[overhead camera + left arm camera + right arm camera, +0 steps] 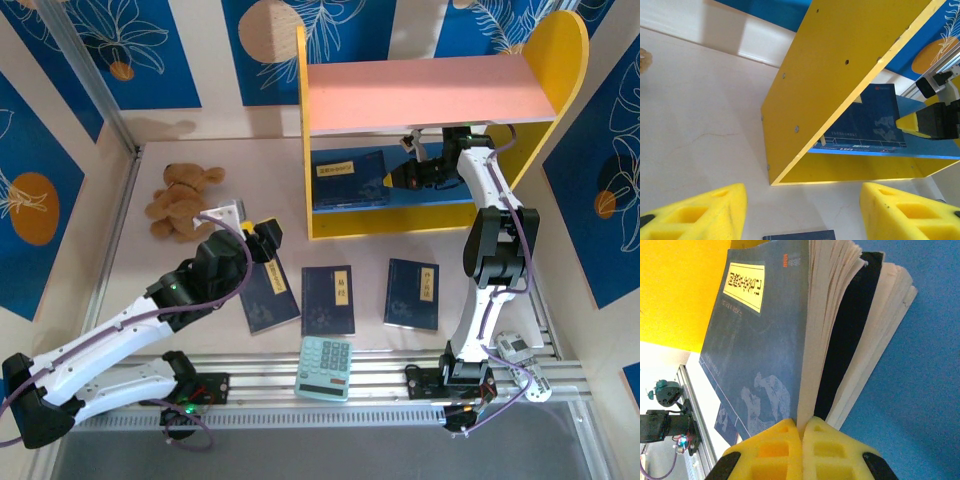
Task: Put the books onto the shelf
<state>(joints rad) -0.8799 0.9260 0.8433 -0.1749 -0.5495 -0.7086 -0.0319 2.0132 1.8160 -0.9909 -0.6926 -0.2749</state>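
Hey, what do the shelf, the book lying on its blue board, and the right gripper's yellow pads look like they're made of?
Shelf: likely painted wood board; matte flat panels with screw holes. Book: paper pages fanned at the edge, matte dark-blue cover, probably card. Pads of the right gripper: yellow with moulded recesses; foam or soft plastic, unclear which.
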